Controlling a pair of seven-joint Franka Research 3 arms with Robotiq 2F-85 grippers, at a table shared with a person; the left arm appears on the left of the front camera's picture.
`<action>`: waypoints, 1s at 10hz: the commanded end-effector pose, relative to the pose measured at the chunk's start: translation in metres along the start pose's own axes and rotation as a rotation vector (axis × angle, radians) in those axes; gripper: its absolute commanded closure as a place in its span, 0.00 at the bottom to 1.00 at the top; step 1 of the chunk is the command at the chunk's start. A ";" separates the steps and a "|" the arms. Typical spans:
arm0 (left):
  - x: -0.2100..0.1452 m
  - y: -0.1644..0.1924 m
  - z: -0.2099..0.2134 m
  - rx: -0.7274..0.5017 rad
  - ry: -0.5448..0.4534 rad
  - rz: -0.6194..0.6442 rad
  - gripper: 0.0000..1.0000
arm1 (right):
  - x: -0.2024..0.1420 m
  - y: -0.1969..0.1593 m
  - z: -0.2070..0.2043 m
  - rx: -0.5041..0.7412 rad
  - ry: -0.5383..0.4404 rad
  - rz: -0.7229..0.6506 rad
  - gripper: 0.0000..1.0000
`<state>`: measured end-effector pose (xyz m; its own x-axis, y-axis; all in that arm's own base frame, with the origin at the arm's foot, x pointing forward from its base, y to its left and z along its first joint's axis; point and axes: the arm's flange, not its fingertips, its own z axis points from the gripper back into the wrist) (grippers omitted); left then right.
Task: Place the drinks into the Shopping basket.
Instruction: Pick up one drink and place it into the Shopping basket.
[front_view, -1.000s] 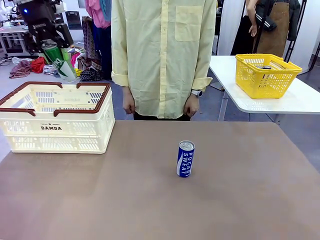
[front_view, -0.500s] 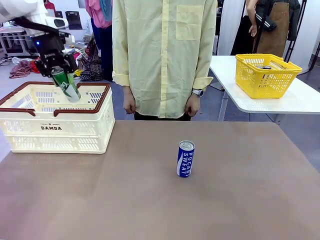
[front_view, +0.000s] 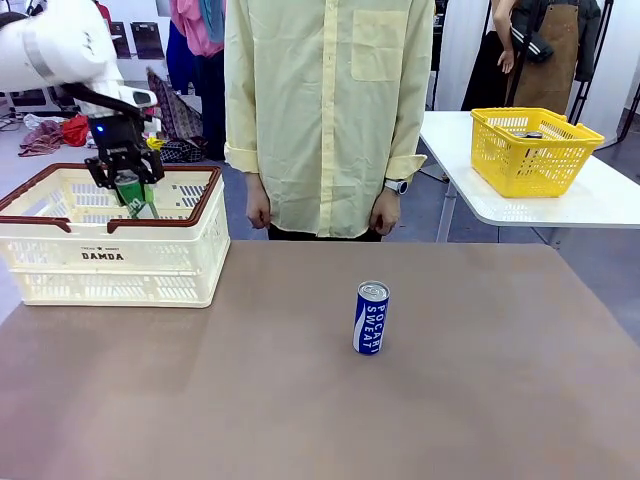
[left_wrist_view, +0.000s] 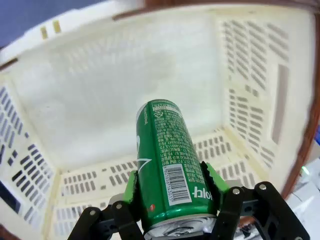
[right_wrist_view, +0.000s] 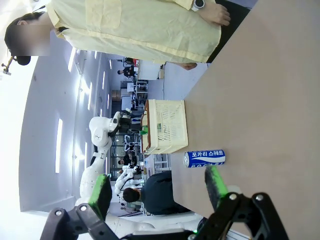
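While the left arm reached in from the far left, its left fingers (left_wrist_view: 131, 186) were clamped on a green can (left_wrist_view: 165, 150), with one green pad pressed to each side of the can close to its silver top. The fingers stood partly apart, as wide as the can between them. The can hung slightly tilted inside the open top of the Shopping basket (front_view: 120, 270), with its free end pointing down at the cream floor. Whether it touched that floor could not be told. The basket sat at the far left of the brown surface (front_view: 450, 400). A blue can (front_view: 370, 318) stood upright near the middle of the surface, well apart from the basket, to its right and nearer. The right fingers (right_wrist_view: 216, 181) were spread wide apart with nothing between them, and the blue can lay beyond them, untouched. A person (front_view: 325, 110) in a pale yellow shirt stood at the far edge, both hands hanging down.
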<state>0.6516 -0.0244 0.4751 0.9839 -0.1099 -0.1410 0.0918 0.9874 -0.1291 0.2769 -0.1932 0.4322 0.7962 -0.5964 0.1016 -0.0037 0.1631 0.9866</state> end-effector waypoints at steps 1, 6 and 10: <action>0.012 -0.001 -0.009 0.091 0.023 0.033 1.00 | 0.004 0.002 -0.001 0.020 -0.011 0.018 0.00; 0.021 -0.006 -0.054 0.102 0.047 0.009 1.00 | 0.004 0.002 -0.001 0.020 -0.011 0.018 0.00; 0.017 -0.007 -0.051 0.085 -0.002 -0.012 1.00 | 0.004 0.002 -0.001 0.020 -0.011 0.018 0.00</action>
<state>0.6694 -0.0413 0.4189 0.9782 -0.1171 -0.1716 0.1113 0.9928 -0.0430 0.2769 -0.1932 0.4322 0.7963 -0.5963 0.1015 -0.0036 0.1631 0.9866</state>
